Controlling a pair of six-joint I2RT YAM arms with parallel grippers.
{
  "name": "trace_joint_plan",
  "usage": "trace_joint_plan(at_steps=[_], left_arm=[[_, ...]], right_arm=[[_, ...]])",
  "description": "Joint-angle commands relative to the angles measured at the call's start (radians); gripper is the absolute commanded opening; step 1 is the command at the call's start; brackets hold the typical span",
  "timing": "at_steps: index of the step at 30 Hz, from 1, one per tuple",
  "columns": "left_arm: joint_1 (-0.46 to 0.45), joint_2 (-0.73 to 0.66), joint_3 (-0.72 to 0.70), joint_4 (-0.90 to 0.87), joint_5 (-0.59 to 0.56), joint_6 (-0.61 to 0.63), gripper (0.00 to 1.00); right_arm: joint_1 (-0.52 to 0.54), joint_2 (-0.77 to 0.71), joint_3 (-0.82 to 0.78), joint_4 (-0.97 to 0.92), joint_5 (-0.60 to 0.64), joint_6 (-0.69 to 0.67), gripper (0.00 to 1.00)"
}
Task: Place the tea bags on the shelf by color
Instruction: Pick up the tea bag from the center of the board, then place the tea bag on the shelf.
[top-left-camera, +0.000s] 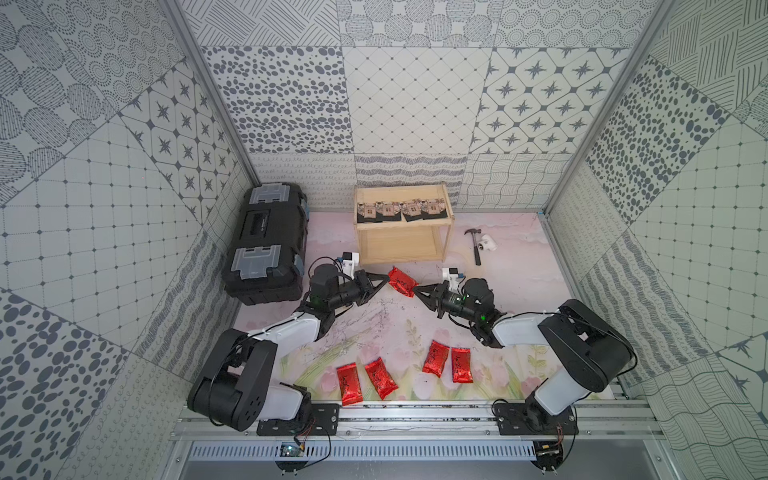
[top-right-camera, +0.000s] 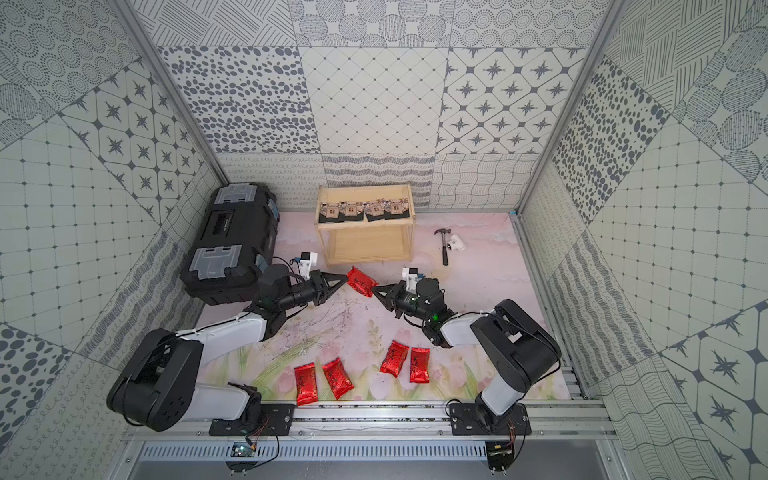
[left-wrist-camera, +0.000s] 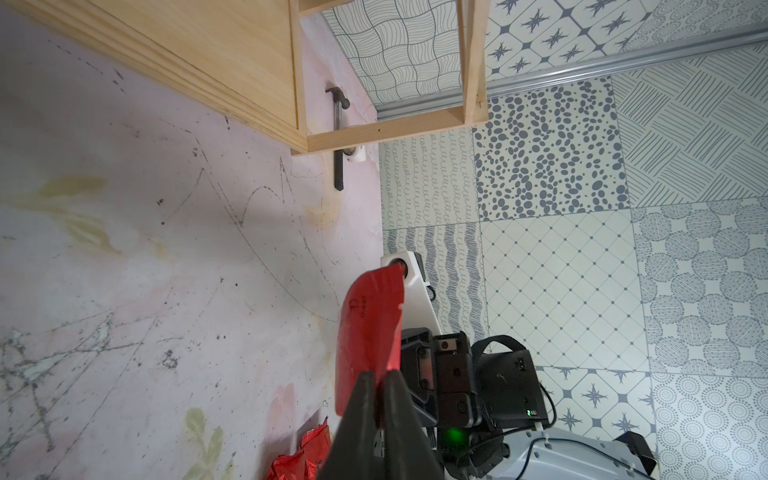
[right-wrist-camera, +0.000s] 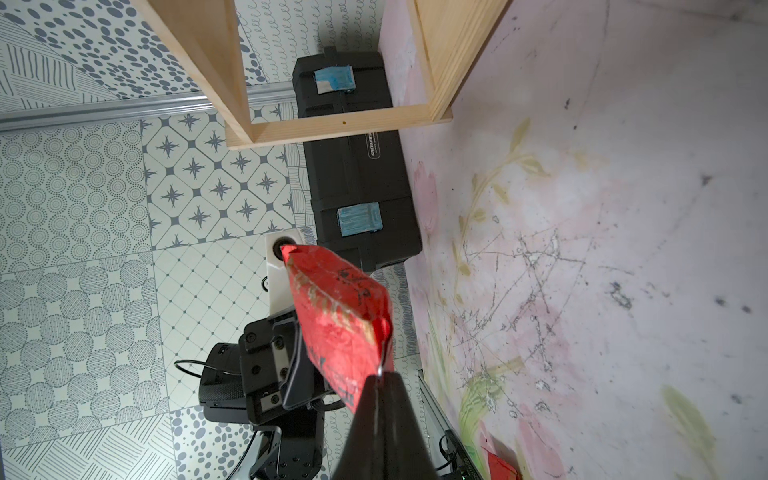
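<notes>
Now the held red pouch (top-left-camera: 402, 282) sits between the two grippers near the middle of the floral mat (top-left-camera: 519, 286), just at 6 o'clock of the shelf (top-left-camera: 399, 245); both top views show it there (top-right-camera: 360, 281). The right gripper (top-left-camera: 417, 287) points in from 3 o'clock. Its jaws are pinched tight on a crimped end of the pouch, which is plain in the right wrist view (right-wrist-camera: 340, 316). The left gripper (top-left-camera: 386, 279) points in from 9 o'clock. In the left wrist view its jaws stand narrow with the pouch's other end (left-wrist-camera: 370, 324) between them, and I cannot tell whether they press on it.

The shelf stands at 12 o'clock on the mat, against the back wall. A row of four black house-print sachets (top-left-camera: 411, 210) lies along its upper tier, and the lower tier is bare wood. Four loose red pouches lie flat at the near edge, two at 7 o'clock (top-left-camera: 349, 383) (top-left-camera: 381, 377) and two at 5 o'clock (top-left-camera: 435, 358) (top-left-camera: 461, 365). A black toolbox (top-left-camera: 266, 245) sits at 10 o'clock. A hammer (top-left-camera: 476, 245) and a white pipe fitting (top-left-camera: 487, 243) lie side by side at 1 o'clock, beside the shelf.
</notes>
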Motion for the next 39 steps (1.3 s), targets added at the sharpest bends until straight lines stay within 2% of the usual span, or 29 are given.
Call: trace_joint_plan(at_steps=[1, 4, 6, 10, 14, 21, 28, 39], left_arm=[[0.027, -0.087, 0.051, -0.232, -0.018, 0.129, 0.45], [0.048, -0.189, 0.123, -0.579, -0.13, 0.271, 0.7], [0.057, -0.245, 0.17, -0.779, -0.232, 0.348, 0.79], [0.085, -0.302, 0.206, -0.989, -0.387, 0.418, 0.79], [0.088, -0.326, 0.194, -1.036, -0.452, 0.417, 0.79], [0.088, -0.283, 0.259, -1.195, -0.536, 0.395, 0.75], [0.103, -0.343, 0.262, -1.208, -0.53, 0.404, 0.75], [0.103, -0.387, 0.253, -1.225, -0.518, 0.421, 0.74]], right_arm=[[0.003, -0.05, 0.016, -0.083, 0.097, -0.038, 0.0], [0.041, -0.079, 0.064, -0.19, 0.243, -0.065, 0.0], [0.087, -0.077, 0.106, -0.256, 0.407, -0.079, 0.0], [0.179, 0.019, 0.248, -0.37, 0.64, -0.027, 0.0], [0.225, 0.178, 0.433, -0.486, 0.765, 0.05, 0.0], [0.241, 0.425, 0.711, -0.629, 0.857, 0.155, 0.0], [0.238, 0.593, 0.905, -0.697, 0.889, 0.199, 0.0], [0.235, 0.714, 1.105, -0.753, 0.872, 0.208, 0.0]])
